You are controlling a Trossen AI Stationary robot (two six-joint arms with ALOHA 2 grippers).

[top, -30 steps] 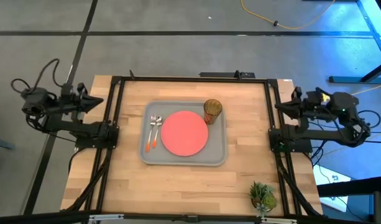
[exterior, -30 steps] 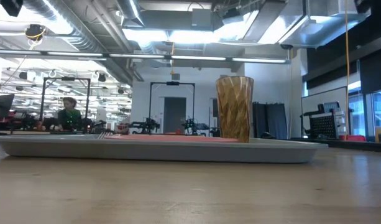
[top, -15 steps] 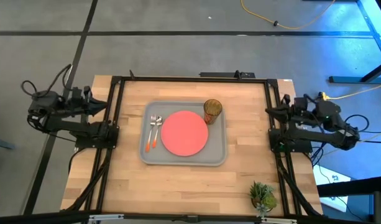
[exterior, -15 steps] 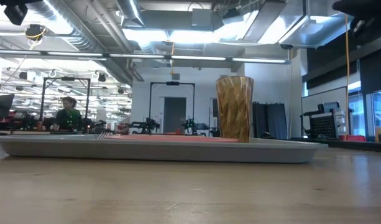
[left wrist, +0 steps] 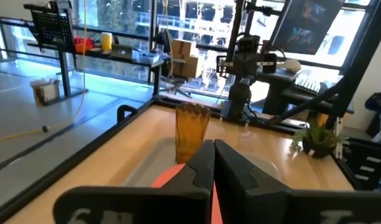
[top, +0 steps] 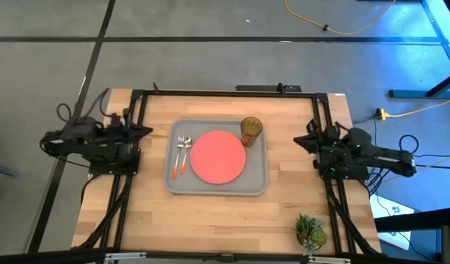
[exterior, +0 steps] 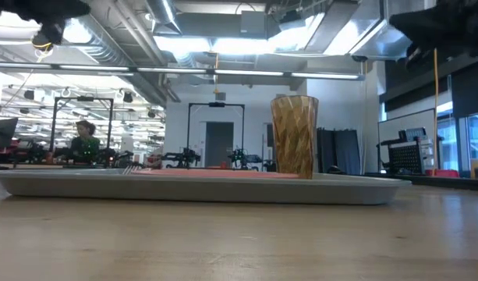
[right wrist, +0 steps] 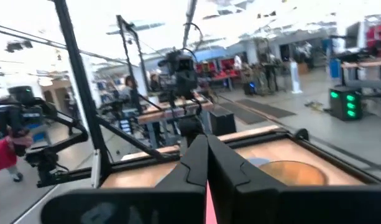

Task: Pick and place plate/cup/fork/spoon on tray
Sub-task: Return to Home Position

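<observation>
The light-grey tray [top: 257, 183] lies flat mid-table. On it lie the coral-red plate [top: 218, 157], the amber cup [top: 251, 131] standing upright at its far right corner, and the fork [top: 186, 150] and spoon [top: 179, 154] side by side at its left. The cup also shows in the low view [exterior: 295, 136] and the left wrist view [left wrist: 192, 131]. My left gripper [top: 145, 132] is shut and empty at the table's left edge. My right gripper [top: 301, 139] is shut and empty at the right edge.
A small green plant [top: 310, 230] stands at the table's near right corner. A black frame [top: 225, 93] runs around the table's sides. Bare wood lies in front of the tray. A person [exterior: 86, 142] sits far off in the room behind.
Both arms have swung inward from outside the table: my left gripper has gone toward the table's right, my right gripper toward its left, each reaching the table's side rail. The things on the tray have stayed where they were.
</observation>
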